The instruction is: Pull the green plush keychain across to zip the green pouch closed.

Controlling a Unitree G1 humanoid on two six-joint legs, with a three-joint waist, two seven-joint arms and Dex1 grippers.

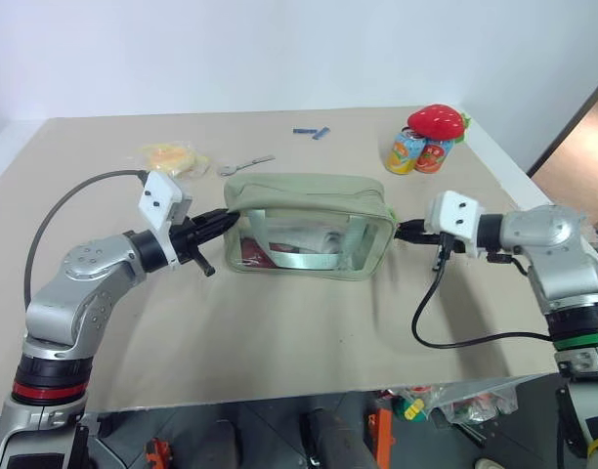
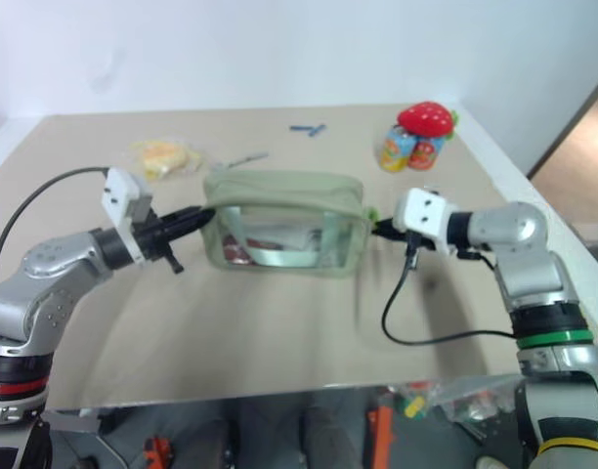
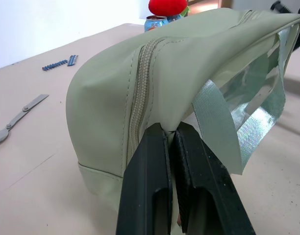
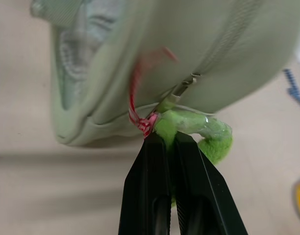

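Observation:
The green pouch (image 1: 309, 223) stands on the table between my two arms, its clear window facing me. My left gripper (image 3: 170, 133) is shut on the fabric at the pouch's left end, just below the zipper (image 3: 139, 93), whose teeth look joined along the top. At the pouch's right end my right gripper (image 4: 164, 138) is shut on the green plush keychain (image 4: 209, 133). The keychain hangs from the zipper slider (image 4: 182, 89), beside a small red ribbon (image 4: 142, 122). In the head views, the right gripper (image 1: 405, 231) sits against the pouch's right end.
A red strawberry plush (image 1: 438, 121) and colourful cans (image 1: 418, 153) stand at the back right. A yellow item in clear wrapper (image 1: 167, 156), a metal tool (image 1: 248, 163) and blue pieces (image 1: 312, 131) lie behind the pouch. A black cable (image 1: 426, 322) droops under my right wrist.

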